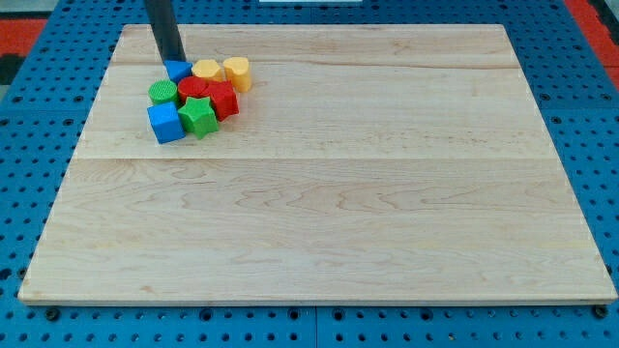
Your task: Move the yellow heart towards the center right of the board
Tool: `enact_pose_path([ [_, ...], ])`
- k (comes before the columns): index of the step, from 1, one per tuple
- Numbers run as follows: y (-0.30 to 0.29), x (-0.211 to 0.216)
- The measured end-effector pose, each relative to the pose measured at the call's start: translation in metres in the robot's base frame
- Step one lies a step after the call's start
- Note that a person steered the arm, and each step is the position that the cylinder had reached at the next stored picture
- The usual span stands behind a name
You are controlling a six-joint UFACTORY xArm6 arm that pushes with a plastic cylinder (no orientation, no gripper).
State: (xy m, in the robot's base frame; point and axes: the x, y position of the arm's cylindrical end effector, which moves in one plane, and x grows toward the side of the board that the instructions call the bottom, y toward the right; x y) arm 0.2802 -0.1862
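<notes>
The yellow heart (238, 72) lies in the upper left part of the wooden board (319, 222), at the right end of a tight cluster of blocks. My tip (174, 62) is at the cluster's upper left, touching a small blue block (178, 70), about 65 px to the left of the heart. Between them lies a yellow block (206, 70) of unclear shape.
The cluster also holds a green round block (162, 93), red blocks (215, 97), a green star (198, 117) and a blue cube (165, 123). The board rests on a blue pegboard (29, 145).
</notes>
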Motion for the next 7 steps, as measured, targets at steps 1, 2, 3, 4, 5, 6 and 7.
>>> enact_pose_path([
  [1, 0.027, 0.019],
  [2, 0.09, 0.017],
  [3, 0.159, 0.017],
  [4, 0.113, 0.011],
  [5, 0.095, -0.003],
  [6, 0.145, -0.018],
  [7, 0.187, -0.019],
])
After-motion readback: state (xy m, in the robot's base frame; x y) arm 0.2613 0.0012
